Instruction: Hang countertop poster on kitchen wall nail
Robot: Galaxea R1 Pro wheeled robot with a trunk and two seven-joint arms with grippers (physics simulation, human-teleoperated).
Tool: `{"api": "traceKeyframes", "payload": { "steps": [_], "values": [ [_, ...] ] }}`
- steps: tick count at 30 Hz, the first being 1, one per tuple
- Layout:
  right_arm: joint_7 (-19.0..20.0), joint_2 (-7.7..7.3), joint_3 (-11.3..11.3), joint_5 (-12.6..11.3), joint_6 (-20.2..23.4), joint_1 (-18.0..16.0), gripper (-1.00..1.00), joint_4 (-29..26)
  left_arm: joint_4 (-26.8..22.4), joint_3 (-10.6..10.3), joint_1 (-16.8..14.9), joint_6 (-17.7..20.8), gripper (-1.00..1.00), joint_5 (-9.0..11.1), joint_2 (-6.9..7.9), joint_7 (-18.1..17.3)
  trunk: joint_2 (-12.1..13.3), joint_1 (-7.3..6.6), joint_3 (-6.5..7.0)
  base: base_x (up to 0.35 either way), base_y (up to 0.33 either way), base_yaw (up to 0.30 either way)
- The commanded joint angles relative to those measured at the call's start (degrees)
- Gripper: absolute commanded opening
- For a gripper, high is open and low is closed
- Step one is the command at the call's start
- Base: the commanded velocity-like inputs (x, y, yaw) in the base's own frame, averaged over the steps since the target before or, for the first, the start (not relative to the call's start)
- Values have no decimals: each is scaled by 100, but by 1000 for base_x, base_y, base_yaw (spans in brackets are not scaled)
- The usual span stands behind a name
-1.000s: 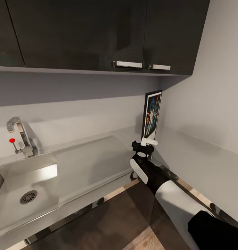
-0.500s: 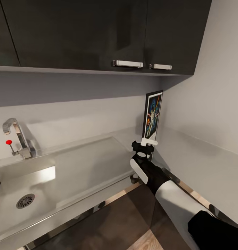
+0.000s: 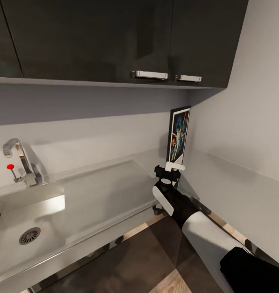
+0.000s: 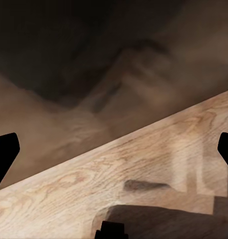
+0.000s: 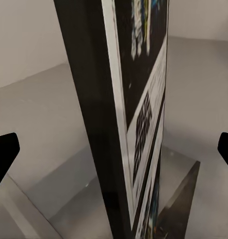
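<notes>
Black-framed poster [image 3: 179, 134] stands upright in the tabletop [image 3: 115, 183] corner. My right end effector [image 3: 171, 167] is spread wide, straddling its lower edge. It looks thin, stiff and light; I'd pinch that edge.

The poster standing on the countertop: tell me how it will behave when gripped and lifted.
The poster stands upright on its bottom edge in the countertop corner, so a nudge would probably tip it. Its dark frame looks straight in the right wrist view, suggesting it is stiff rather than floppy. Being thin, it is likely light, though it may twist between the right end effector fingers.
</notes>
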Motion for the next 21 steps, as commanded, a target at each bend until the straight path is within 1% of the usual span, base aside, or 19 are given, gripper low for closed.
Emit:
{"api": "traceKeyframes", "payload": {
  "steps": [1, 21],
  "values": [
    [-40, -4, 22, -15, 45, -6, 100, -6, -8, 27, 0, -13, 100, -60, -7, -3, -3, 0, -5, 0, 0, 0],
    [-31, 5, 32, -17, 27, 5, 100, 281, -8, 25, 1, -13, 100, -60, -7, -4, -3, 0, -5, 0, 0, 0]
  ]
}}
